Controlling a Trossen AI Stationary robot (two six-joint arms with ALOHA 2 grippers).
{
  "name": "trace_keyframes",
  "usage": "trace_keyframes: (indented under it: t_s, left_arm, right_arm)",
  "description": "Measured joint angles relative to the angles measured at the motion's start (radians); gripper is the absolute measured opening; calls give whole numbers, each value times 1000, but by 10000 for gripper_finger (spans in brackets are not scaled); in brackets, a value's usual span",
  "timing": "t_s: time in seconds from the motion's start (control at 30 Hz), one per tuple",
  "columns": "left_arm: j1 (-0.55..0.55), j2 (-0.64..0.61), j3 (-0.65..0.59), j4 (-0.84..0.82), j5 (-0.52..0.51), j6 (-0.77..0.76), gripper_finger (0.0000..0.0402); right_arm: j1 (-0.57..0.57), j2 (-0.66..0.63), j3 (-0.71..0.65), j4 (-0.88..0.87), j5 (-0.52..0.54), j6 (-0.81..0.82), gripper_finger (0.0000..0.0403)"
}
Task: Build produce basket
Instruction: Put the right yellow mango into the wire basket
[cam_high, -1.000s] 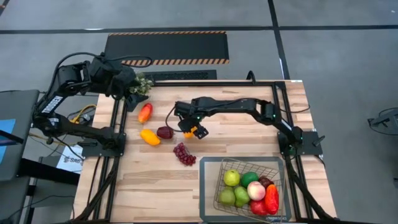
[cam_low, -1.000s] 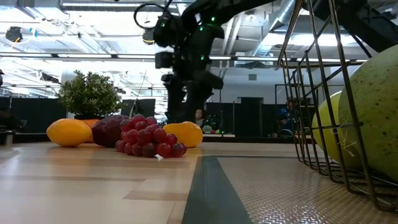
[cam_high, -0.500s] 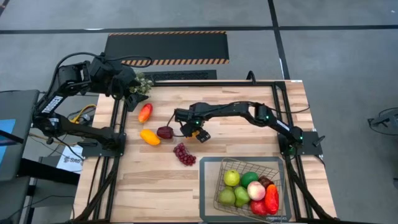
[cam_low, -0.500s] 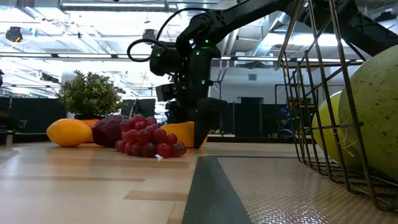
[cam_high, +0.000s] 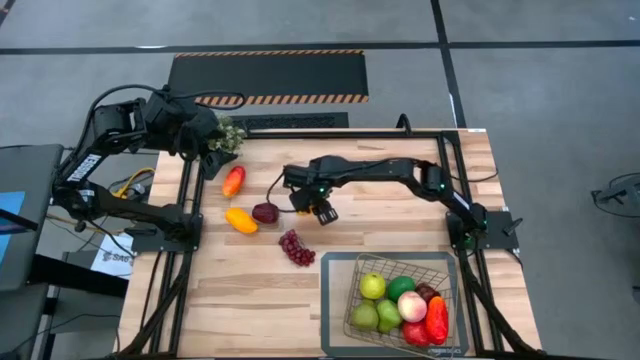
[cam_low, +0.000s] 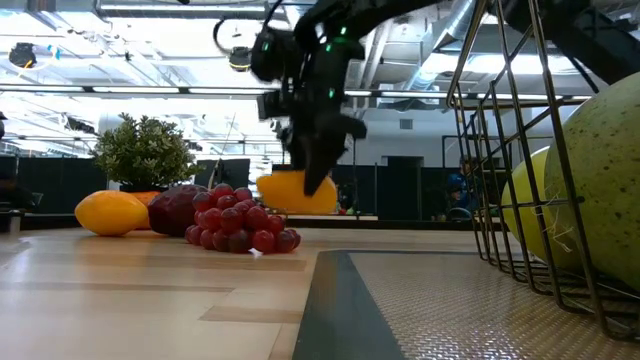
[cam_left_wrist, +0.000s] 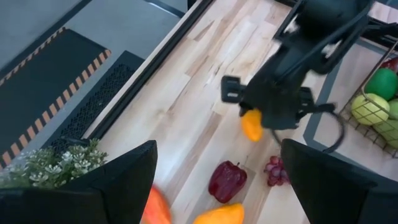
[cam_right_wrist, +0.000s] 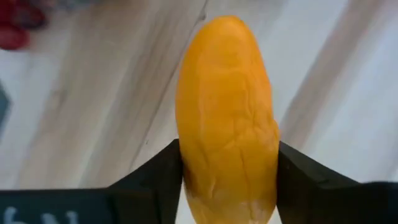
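My right gripper (cam_high: 305, 208) is shut on an orange pepper (cam_low: 297, 192) above the table's middle; the pepper also shows in the left wrist view (cam_left_wrist: 252, 124). On the table to its left lie a dark red pepper (cam_high: 265, 212), a yellow mango (cam_high: 240, 220), a red-orange mango (cam_high: 233, 181) and purple grapes (cam_high: 296, 247). The wire basket (cam_high: 352, 290) stands at the near right with several fruits inside. My left gripper (cam_left_wrist: 217, 180) is open and empty at the far left by the potted plant (cam_high: 226, 135). My right gripper pinches the orange pepper by its two opposite sides (cam_right_wrist: 199, 168) between its two fingers (cam_right_wrist: 155, 177). The fingers come from above, pointing down. The pepper is lifted clear of the table, below the fingers (cam_low: 318, 165).
A grey mat (cam_high: 330, 300) lies under the basket. Black frame rails (cam_high: 190, 200) run along the table's left and right sides. Bare wood shows at the far right and near left of the table.
My right gripper has gone down onto the orange pepper, which lay on the table beside the grapes, has taken hold of it and has come up again. The pepper is now lifted clear of the table.
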Motion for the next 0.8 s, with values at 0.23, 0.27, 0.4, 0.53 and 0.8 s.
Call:
trace_keyframes:
  t_s: [0.23, 0.27, 0.4, 0.53, 0.8]
  left_arm:
    - [0, 0, 0, 0, -7, 11, 328]
    - [0, 0, 0, 0, -7, 11, 328]
    - [0, 0, 0, 0, -7, 10, 328]
    - [0, 1, 0, 1, -7, 10, 328]
    - [0, 1, 0, 16, -7, 14, 328]
  right_arm:
    - [-2, -146, 0, -64, -16, 157, 195]
    - [-2, -170, 0, -78, -16, 190, 200]
    - [11, -274, 0, -159, -17, 358, 215]
    - [55, -377, 0, -265, -17, 553, 216]
    - [254, -528, 0, -444, 69, 982, 218]
